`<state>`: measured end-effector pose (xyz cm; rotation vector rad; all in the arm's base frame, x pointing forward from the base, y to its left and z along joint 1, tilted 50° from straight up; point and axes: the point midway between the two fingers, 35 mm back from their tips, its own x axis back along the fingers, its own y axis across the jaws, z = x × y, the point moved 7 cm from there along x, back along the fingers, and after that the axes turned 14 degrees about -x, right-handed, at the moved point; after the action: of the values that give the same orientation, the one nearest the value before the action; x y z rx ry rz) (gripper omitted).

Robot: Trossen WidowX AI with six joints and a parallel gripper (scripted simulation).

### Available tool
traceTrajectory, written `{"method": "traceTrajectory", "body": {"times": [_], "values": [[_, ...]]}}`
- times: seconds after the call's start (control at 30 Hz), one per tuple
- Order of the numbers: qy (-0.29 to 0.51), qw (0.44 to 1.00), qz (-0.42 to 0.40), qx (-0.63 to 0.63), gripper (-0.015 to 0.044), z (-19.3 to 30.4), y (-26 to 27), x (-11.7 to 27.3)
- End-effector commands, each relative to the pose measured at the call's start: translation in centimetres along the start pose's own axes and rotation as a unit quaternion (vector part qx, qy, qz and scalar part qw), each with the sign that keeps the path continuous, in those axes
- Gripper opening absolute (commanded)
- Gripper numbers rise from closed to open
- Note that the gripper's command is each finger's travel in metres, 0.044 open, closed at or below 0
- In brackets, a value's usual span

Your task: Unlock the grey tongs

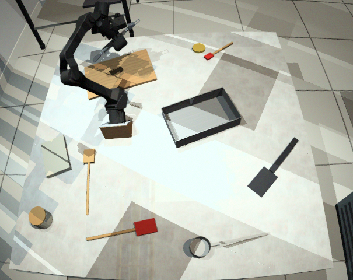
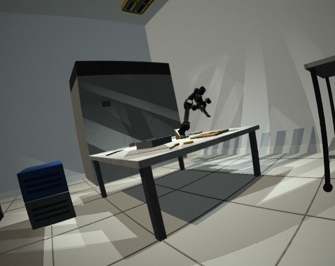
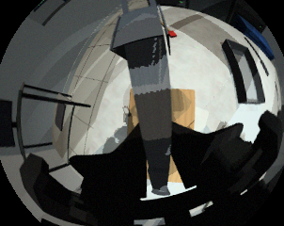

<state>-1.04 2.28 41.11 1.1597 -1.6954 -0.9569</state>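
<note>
The grey tongs (image 1: 107, 49) (image 3: 152, 75) are held in the air by my gripper (image 1: 121, 32) (image 3: 151, 122), which is shut on them. They are tilted, with a thin wire ring at the upper right end in the top view. In the wrist view they run from a broad end at the top to a narrow end at the bottom, and no gap shows between their arms. I cannot tell the lock's state. The wooden board (image 1: 142, 72) (image 2: 210, 133) (image 3: 184, 99) lies on the table below, near the tongs. The roasting tin (image 1: 208, 132) (image 2: 159, 142) stands apart from them.
A yellow disc (image 1: 198, 48) and a small red spatula (image 1: 209, 56) lie at the back. A dark turner (image 1: 262, 181) lies right. A larger red spatula (image 1: 145, 227), a wooden spatula (image 1: 88, 156), a round jar (image 1: 37, 216) and a sieve-like ring (image 1: 209, 251) lie towards the front.
</note>
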Motion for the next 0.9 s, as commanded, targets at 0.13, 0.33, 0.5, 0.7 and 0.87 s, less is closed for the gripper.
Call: {"method": "traceTrajectory", "body": {"times": [0.13,0.33,0.5,0.7,0.87], "values": [[0.037,0.999,0.016,0.001,-0.0150,-0.6,0.3,-0.8],[0.064,0.997,0.031,0.005,-0.0150,-0.8,0.5,-1.6],[0.086,0.995,0.044,0.012,-0.0150,-0.9,0.6,-2.3],[0.113,0.992,0.058,0.024,-0.0150,-0.8,0.8,-3.2],[0.134,0.988,0.070,0.035,-0.0150,-0.6,1.0,-4.1]]}}
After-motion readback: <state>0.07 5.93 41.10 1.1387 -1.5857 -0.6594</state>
